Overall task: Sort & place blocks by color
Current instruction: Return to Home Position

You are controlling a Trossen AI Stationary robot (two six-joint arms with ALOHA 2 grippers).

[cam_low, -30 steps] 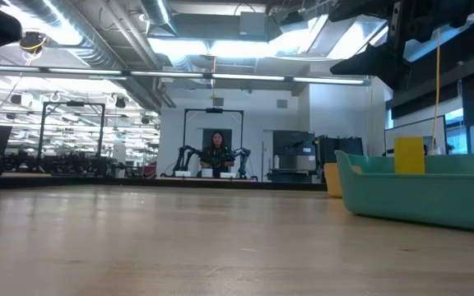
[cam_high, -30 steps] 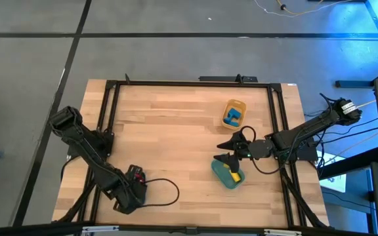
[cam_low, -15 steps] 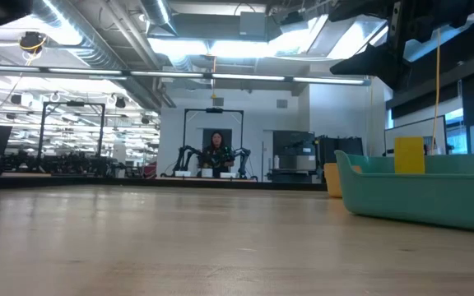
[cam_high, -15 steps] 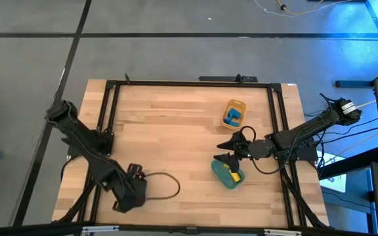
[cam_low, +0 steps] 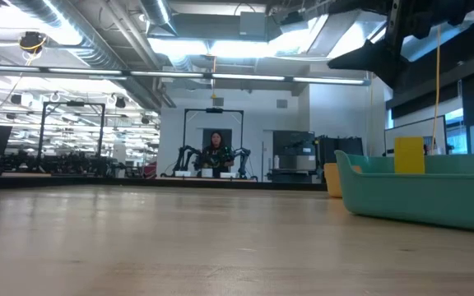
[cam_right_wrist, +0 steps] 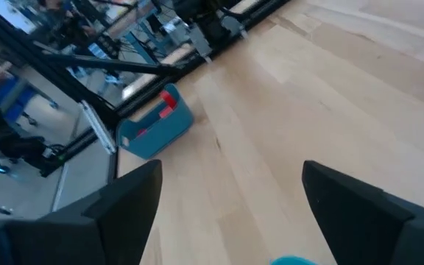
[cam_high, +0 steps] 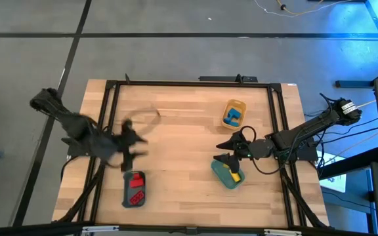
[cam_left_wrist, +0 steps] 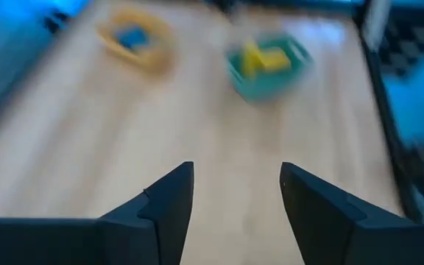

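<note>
In the high view my left gripper (cam_high: 135,141) hovers open over the table's left half, blurred, touching nothing; its wrist view (cam_left_wrist: 238,173) faces the far trays. Just near of it sits a slate-blue tray (cam_high: 134,189) holding red blocks (cam_high: 136,195), also visible in the right wrist view (cam_right_wrist: 157,121). My right gripper (cam_high: 223,151) is open and holds nothing, just above the far end of the teal tray (cam_high: 228,174), which holds yellow blocks (cam_high: 234,176). A yellow tray (cam_high: 234,113) with blue blocks (cam_high: 233,116) stands farther back.
Black frame rails (cam_high: 110,105) run along the table's left, right and far edges. Bare wood (cam_high: 176,131) lies between the trays. In the low view the teal tray (cam_low: 422,193) with an upright yellow block (cam_low: 408,154) fills the right. A person (cam_low: 216,152) sits far behind.
My left arm has swung quickly up from the near-left corner toward the table's middle and far side, turning to face the right. This has uncovered the slate-blue tray with its red blocks, which stays in place. The right arm has kept still.
</note>
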